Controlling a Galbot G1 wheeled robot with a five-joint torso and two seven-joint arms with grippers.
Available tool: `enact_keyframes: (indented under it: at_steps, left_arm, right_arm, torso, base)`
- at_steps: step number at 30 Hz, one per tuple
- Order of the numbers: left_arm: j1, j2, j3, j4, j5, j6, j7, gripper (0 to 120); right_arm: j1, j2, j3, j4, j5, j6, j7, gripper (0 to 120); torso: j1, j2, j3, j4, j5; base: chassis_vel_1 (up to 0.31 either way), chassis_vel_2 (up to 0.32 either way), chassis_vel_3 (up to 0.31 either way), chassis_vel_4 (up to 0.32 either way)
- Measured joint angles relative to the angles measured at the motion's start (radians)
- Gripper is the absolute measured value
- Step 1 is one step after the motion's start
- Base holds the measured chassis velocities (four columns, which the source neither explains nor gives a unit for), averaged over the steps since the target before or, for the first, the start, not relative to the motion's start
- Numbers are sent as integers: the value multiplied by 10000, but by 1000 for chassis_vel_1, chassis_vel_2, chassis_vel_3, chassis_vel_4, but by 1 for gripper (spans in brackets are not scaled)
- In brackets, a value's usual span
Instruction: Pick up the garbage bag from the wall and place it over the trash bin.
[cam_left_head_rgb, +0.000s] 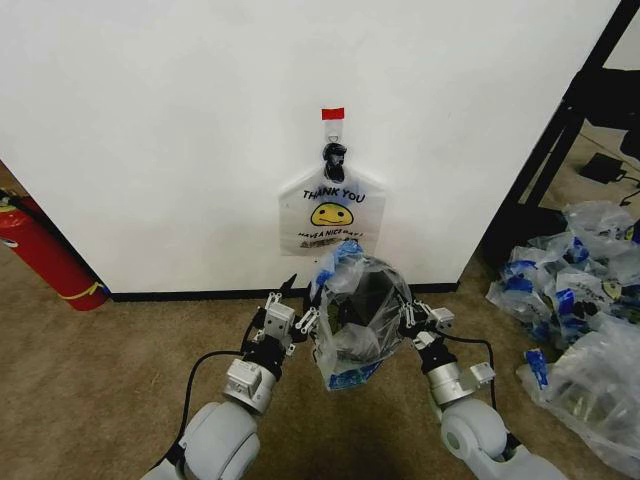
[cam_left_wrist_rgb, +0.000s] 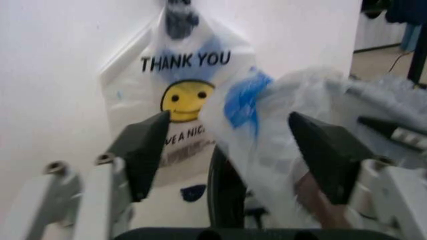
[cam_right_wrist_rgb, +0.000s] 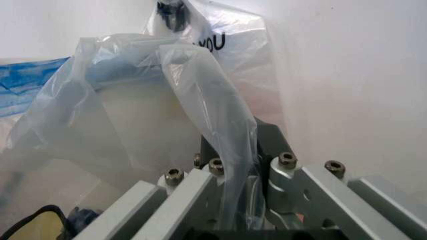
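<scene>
The garbage bag (cam_left_head_rgb: 352, 322), see-through with blue patches, hangs puffed open between my two grippers, low in front of the wall (cam_left_head_rgb: 170, 130). My right gripper (cam_left_head_rgb: 408, 318) is shut on a twisted strand of the garbage bag (cam_right_wrist_rgb: 227, 145) at its right edge. At the bag's left edge my left gripper (cam_left_head_rgb: 300, 318) stands open, and the garbage bag (cam_left_wrist_rgb: 267, 145) bulges between its black fingers (cam_left_wrist_rgb: 143, 150). A dark shape shows through the plastic; I cannot tell whether it is the trash bin.
A white "THANK YOU" smiley bag (cam_left_head_rgb: 332, 210) hangs from a clip under a red tape mark (cam_left_head_rgb: 332, 113). A red fire extinguisher (cam_left_head_rgb: 45, 255) leans at the left. A heap of clear bags (cam_left_head_rgb: 580, 300) and a black rack frame (cam_left_head_rgb: 560, 130) stand to the right.
</scene>
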Motion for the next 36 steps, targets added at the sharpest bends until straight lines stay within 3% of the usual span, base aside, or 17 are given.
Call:
enact_keyframes:
  at_steps: [5,9,14,19,28,30,34,36]
  left_arm:
    - [87,39,-15,-131,180,165,80,95]
    - [-20,0,-12,241,259,288,30,90]
    - [-100,-125,-19,533,269,255,-140,69]
    - [-83,-101,-40,531,270,195,-151,56]
    - [27,-105,-71,446,257,7,-132,18]
    - [33,-106,-76,434,255,-6,-128,16]
    - [61,-97,-119,313,193,-27,-81,0]
    - [37,-67,-151,310,156,-35,-35,0]
  right_arm:
    - [-2,5,15,-18,-10,53,-23,1]
    - [-3,34,-3,64,-19,127,-74,1]
    - [-13,34,-17,183,-36,203,-166,1]
    - [-23,19,-11,189,-47,208,-171,1]
    - [8,-2,25,171,-52,217,-168,1]
    - [9,-6,30,167,-50,217,-166,1]
    - [12,-34,45,122,-33,218,-152,1]
    - [12,-50,49,113,-12,217,-150,1]
  torso:
    - [0,0,0,0,0]
    - [0,0,0,0,0]
    - [0,0,0,0,-1]
    - [0,0,0,0,0]
    - [0,0,0,0,0]
    - [0,0,0,0,0]
    - [0,0,0,0,0]
    - [0,0,0,0,0]
  base:
    - [0,0,0,0]
    - [0,0,0,0]
    - [0,0,0,0]
    - [0,0,0,0]
    - [0,0,0,0]
    - [0,0,0,0]
    - [0,0,0,0]
    - [0,0,0,0]
